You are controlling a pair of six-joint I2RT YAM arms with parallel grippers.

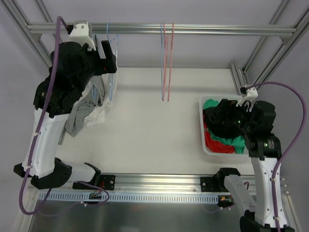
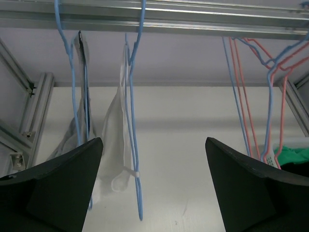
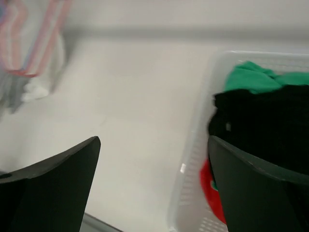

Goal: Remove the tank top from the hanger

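**Desk:** What fills the frame?

**Photographer:** A white table [image 1: 145,125] under an aluminium rail [image 1: 193,29] that runs across the far side. The left arm [image 1: 67,72] reaches up to the rail at far left. The right arm [image 1: 263,145] bends over a white basket [image 1: 202,140] on the right side of the table.

**Desk:** And the basket?

**Photographer:** It holds heaped clothes: black cloth [image 3: 265,121] on top, green cloth [image 3: 251,77] at the far side and red cloth [image 3: 212,186] low on the near side.

**Desk:** Where is the garment?

**Photographer:** The white tank top [image 2: 113,145] is still on its blue hanger [image 2: 131,121], which hooks over the rail at far left. It drapes down the wire. A grey garment [image 1: 77,118] hangs just left of it. Empty pink and blue hangers [image 1: 165,63] hang at mid-rail, well apart from it.

**Desk:** The pincers?

**Photographer:** The left gripper [image 2: 153,145] faces the tank top from the near side, jaws spread wide, holding nothing and touching neither cloth nor hanger. The right gripper [image 3: 154,145] is also spread wide and bare, over the basket's left rim.
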